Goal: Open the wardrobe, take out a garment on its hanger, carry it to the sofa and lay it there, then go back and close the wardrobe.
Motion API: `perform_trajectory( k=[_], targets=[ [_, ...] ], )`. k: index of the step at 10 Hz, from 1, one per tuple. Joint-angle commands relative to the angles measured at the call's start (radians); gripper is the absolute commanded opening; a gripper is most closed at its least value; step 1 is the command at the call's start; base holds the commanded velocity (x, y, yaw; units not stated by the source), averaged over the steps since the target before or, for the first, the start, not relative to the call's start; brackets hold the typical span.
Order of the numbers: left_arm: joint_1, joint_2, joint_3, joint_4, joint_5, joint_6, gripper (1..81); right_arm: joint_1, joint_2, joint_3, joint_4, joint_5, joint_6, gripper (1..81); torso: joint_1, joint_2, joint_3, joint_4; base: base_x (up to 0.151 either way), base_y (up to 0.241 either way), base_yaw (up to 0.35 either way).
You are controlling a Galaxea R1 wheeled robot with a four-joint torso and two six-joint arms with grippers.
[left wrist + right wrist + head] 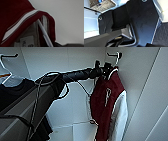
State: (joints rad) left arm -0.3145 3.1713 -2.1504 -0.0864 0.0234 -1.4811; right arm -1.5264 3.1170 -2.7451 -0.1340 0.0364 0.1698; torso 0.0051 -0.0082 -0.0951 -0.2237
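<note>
- Maroon varsity-style jacket [106, 104] with white sleeves, hanging inside the open white wardrobe [140, 79], toward its right side wall, front turned partly outward.
- Hung from a white plastic hanger [116, 58] with a curved hook, hooked over a short dark peg high on the wardrobe interior.
- In the left wrist view, very close: jacket collar [22, 18] with white stripe trim, a sewn label inside the neck, and a thin white arm of the hanger [43, 31] running through the neck opening.
- Left gripper [101, 68] at the end of the dark extended arm, right at the collar just under the hook; fingers too dark and blurred to judge, cannot tell whether spread or closed.
- Black short-sleeved t-shirt [12, 94] on its own hanger at the wardrobe's left, well apart from the jacket.
- Right wrist view: dark robot plate in front of pale surfaces and a patch of dark carpet; finger state of the right gripper cannot be told.
</note>
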Motion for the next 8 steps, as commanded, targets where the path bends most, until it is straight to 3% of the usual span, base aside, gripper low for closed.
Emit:
perform_trajectory(
  k=[1,2,3,8],
  targets=[
    [-0.217,0.02,0.01,0.054,-0.062,0.068,1.0,0.037,0.011,-0.002,0.011,-0.053,0.0,81.1,0.0,0.0,0.0,0.0,0.0,0.0,0.0],
    [-0.217,0.017,0.015,0.057,-0.062,0.068,1.0,0.037,0.011,-0.002,0.011,-0.053,-0.001,81.1,0.0,0.0,0.0,0.0,0.0,0.0,0.0],
    [-0.217,0.004,0.027,0.057,-0.062,0.068,81.1,0.037,0.013,-0.002,0.011,-0.055,0.0,81.1,0.0,0.0,0.0,0.0,0.0,0.0,0.0],
    [-0.222,-0.08,0.133,0.109,-0.083,0.07,81.1,0.036,0.005,-0.002,0.011,-0.053,0.0,81.1,0.0,0.0,0.0,0.0,0.0,0.0,0.0]
  ],
)
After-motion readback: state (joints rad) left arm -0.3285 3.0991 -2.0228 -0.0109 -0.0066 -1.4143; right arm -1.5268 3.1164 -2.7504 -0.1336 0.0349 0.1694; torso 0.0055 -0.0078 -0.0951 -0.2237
